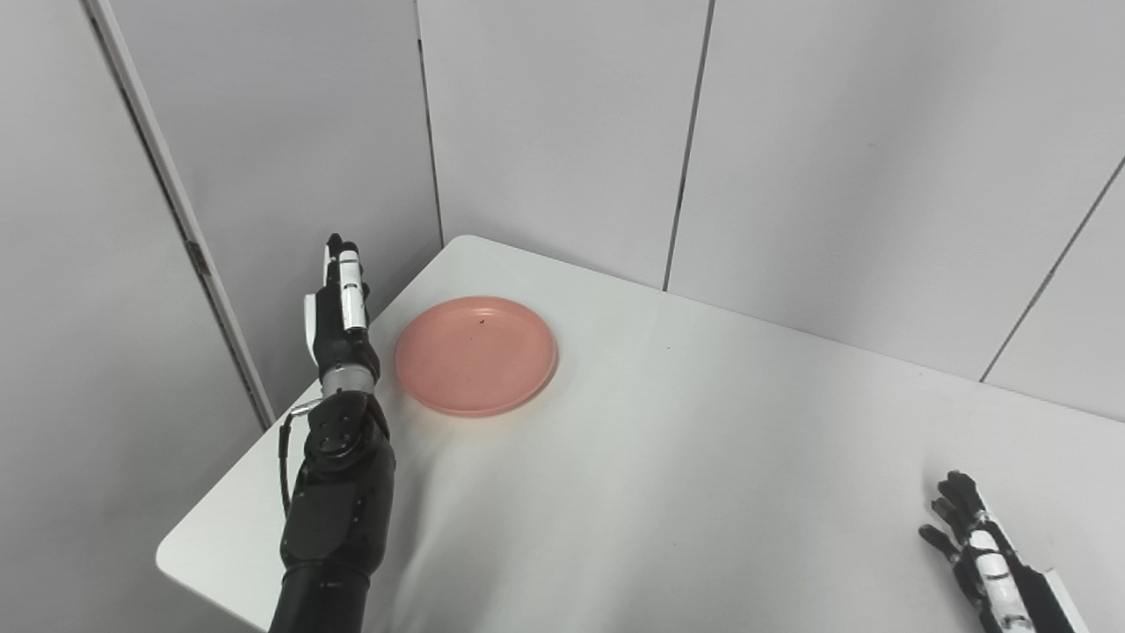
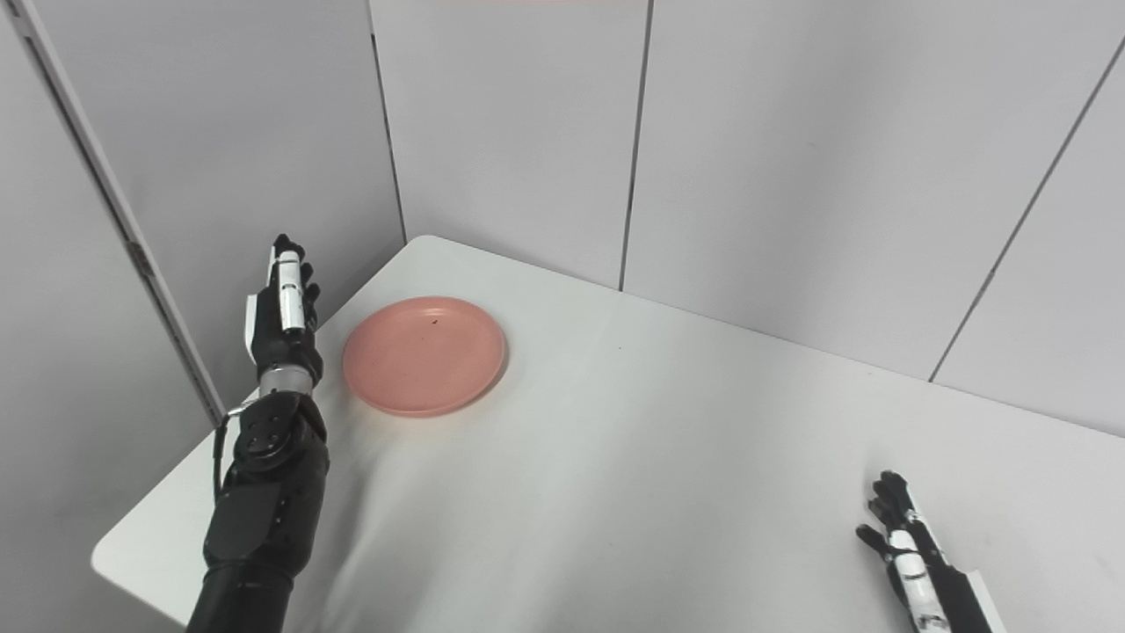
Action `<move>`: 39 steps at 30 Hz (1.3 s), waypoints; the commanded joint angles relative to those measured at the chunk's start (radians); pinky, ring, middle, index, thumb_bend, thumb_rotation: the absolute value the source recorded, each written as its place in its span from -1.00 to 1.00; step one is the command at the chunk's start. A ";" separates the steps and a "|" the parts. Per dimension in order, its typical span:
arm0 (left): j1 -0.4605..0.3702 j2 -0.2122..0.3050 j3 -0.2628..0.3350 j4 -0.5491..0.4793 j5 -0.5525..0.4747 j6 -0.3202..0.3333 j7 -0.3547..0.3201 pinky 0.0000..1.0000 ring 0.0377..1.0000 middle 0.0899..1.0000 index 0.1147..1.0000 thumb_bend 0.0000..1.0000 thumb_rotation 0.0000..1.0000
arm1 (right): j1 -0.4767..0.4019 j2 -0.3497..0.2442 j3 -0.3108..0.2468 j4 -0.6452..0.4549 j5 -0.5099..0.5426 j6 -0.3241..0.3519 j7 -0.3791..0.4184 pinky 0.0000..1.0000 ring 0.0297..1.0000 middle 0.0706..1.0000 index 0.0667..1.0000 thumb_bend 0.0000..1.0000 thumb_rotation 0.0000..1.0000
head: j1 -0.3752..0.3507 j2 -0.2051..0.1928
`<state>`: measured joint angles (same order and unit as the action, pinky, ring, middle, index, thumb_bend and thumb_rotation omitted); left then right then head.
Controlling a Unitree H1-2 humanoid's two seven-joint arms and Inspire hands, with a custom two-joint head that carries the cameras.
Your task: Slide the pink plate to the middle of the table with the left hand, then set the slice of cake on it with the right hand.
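The pink plate [image 1: 475, 354] lies flat and bare on the white table [image 1: 703, 440], near its far left corner. My left hand [image 1: 338, 308] stands edge-on just left of the plate, fingers straight and extended, holding nothing, a small gap from the rim. My right hand [image 1: 976, 536] rests low at the table's near right, fingers spread and holding nothing. No slice of cake shows in either view.
Grey wall panels [image 1: 562, 132] close in behind the table and on its left. The table's left edge [image 1: 228, 492] runs right beside my left forearm [image 1: 338, 510].
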<state>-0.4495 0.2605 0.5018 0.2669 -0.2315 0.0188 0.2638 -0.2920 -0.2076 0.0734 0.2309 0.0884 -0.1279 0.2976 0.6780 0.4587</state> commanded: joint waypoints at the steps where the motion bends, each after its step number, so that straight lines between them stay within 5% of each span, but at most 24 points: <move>1: -0.045 0.017 -0.001 0.001 -0.019 -0.048 -0.013 1.00 1.00 1.00 1.00 -0.37 1.00 | 0.023 -0.019 -0.006 0.008 -0.013 0.062 -0.006 1.00 0.96 0.95 0.95 -0.73 1.00 | -0.001 -0.002; 29: -0.063 0.041 -0.020 0.177 -0.030 -0.040 -0.012 1.00 1.00 1.00 1.00 -0.32 1.00 | 0.015 -0.022 -0.007 0.012 -0.009 0.072 0.000 1.00 0.96 0.96 0.96 -0.77 1.00 | 0.002 -0.014; 39: -0.075 0.034 -0.071 0.243 -0.019 -0.068 -0.040 0.99 1.00 1.00 1.00 -0.35 1.00 | 0.012 -0.017 -0.007 0.019 -0.017 0.066 -0.007 1.00 0.95 0.95 0.95 -0.79 1.00 | -0.006 -0.013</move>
<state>-0.4898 0.2862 0.4497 0.5026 -0.2486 -0.0498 0.2533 -0.2947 -0.2086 0.0699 0.2272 0.0902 -0.1087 0.3001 0.6719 0.4448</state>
